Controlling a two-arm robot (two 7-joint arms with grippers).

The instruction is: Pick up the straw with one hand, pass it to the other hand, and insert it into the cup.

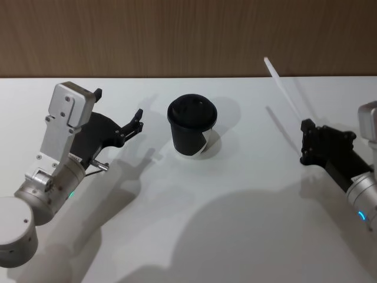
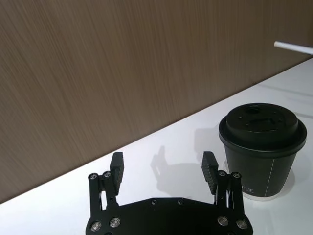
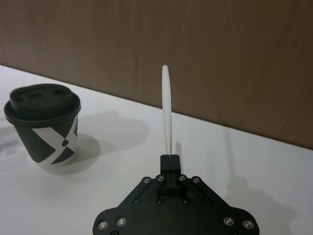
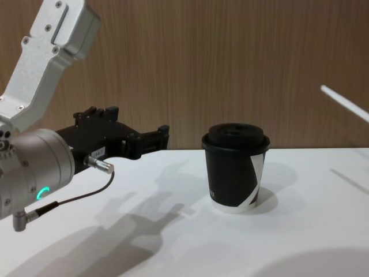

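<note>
Fingers on my right gripper [image 1: 306, 126] are clenched on the lower end of the straw [image 1: 285, 89], which stands free of the table [image 1: 235, 224] and slants up from my grip toward the far wall [image 1: 177, 35], leaning a little to the left. From my right wrist, the straw [image 3: 167, 110] rises straight out of the closed tips, nearly all of its length beyond them. I judge it very light and fairly stiff, but thin-walled and smooth, so a hard squeeze could flatten it and a loose one could let it swivel. My left gripper [image 1: 118, 105] hangs over the left side of the table, fingers [image 2: 116, 165] spread apart and holding nothing, pointing toward the cup [image 1: 191, 127]. The cup stands upright between my two grippers, just right of the left one and well apart from the right one; its lid [image 2: 259, 122] is on. The straw's free tip is high and to the right of the cup, well apart from my open left fingers. For the handover I would have the left fingers take it around the middle, clear of my right tips, leaving a long end free to go down into the lid. The cup looks light too, so a sideways nudge might tip it.
</note>
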